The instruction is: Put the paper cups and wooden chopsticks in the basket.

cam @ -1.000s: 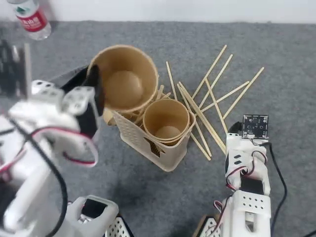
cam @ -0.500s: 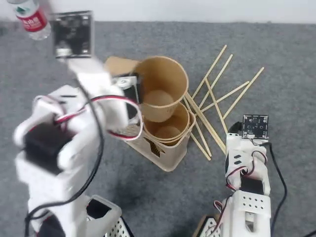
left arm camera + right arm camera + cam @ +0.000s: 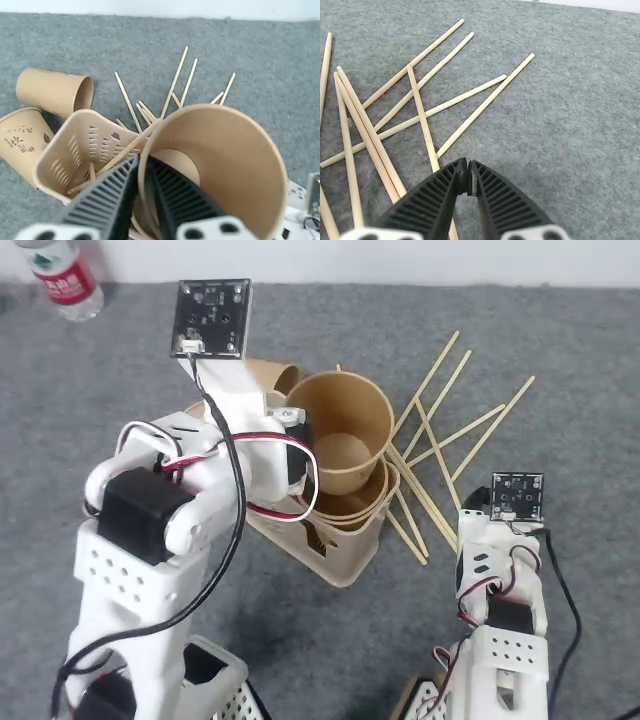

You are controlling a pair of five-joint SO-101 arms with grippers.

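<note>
Now, paper cup (image 3: pixel 220 165) rim between left fingers (image 3: pixel 107 200), over the basket (image 3: pixel 75 145).

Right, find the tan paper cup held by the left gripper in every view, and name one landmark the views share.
High view: the tan paper cup sits at centre, tilted above the beige plastic basket.
Left wrist view: the cup is large in the foreground, with its rim clamped in the left gripper.
Right wrist view: not in it.
Shared landmark: the loose wooden chopsticks.
</note>
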